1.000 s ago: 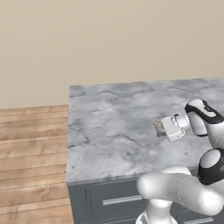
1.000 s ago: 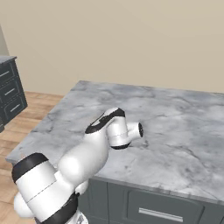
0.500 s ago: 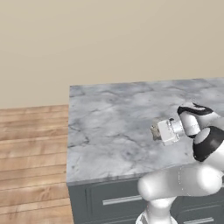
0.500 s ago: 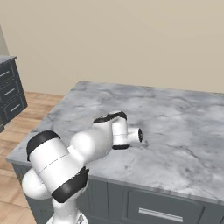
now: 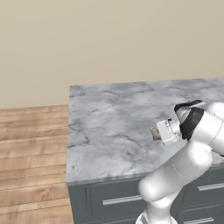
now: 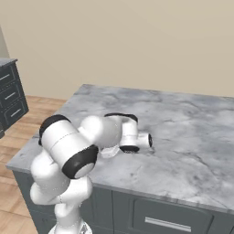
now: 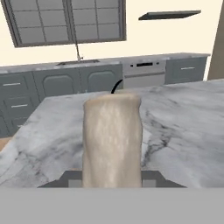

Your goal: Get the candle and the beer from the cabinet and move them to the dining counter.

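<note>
marble dining counter [image 5: 109, 118] | tool [image 5: 154, 132] closed around candle [image 7: 112, 140] | held above counter top

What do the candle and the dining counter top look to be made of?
The candle: probably wax, matte beige with a faintly mottled surface and a dark wick. The dining counter: seemingly polished marble, grey-white with darker veins; real stone or laminate cannot be told.

Glossy white rounded arm [image 5: 175, 175], dark bands at joints, white end effector [image 5: 156, 132]
</note>
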Tool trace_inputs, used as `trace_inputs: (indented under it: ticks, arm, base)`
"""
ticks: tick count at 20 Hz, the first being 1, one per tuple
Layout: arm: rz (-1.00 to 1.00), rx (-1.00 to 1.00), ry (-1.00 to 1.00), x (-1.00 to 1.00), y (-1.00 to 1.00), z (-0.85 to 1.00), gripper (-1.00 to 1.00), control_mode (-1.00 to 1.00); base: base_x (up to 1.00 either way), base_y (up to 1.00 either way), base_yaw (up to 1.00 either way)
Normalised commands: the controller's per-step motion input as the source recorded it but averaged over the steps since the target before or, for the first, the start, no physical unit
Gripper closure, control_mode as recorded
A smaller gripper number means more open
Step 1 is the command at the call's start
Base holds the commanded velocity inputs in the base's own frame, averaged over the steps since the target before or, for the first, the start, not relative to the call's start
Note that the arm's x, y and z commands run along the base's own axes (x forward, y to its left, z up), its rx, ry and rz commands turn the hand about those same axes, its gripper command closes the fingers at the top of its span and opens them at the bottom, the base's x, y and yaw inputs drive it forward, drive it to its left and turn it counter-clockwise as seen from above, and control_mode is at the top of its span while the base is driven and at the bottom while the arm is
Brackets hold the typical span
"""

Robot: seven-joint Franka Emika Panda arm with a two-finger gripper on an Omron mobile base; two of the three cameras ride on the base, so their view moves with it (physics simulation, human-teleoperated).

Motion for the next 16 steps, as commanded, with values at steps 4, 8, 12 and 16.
trace_inputs:
  ticks: [4,8,12,16]
  arm:
    - [0.07,0.05,0.00,0.19,-0.12,-0.40,1.00,-1.00]
    - [0.06,0.09,-0.01,0.18,-0.06,-0.37,1.00,-1.00]
    - [0.03,0.08,-0.01,0.27,-0.12,-0.21,1.00,-1.00]
    - [0.06,0.05,0.00,0.33,-0.21,-0.19,1.00,-1.00]
  base:
    - [0.00,0.00,0.00]
    - [0.00,0.00,0.00]
    - [0.00,0.00,0.00]
    - [0.00,0.00,0.00]
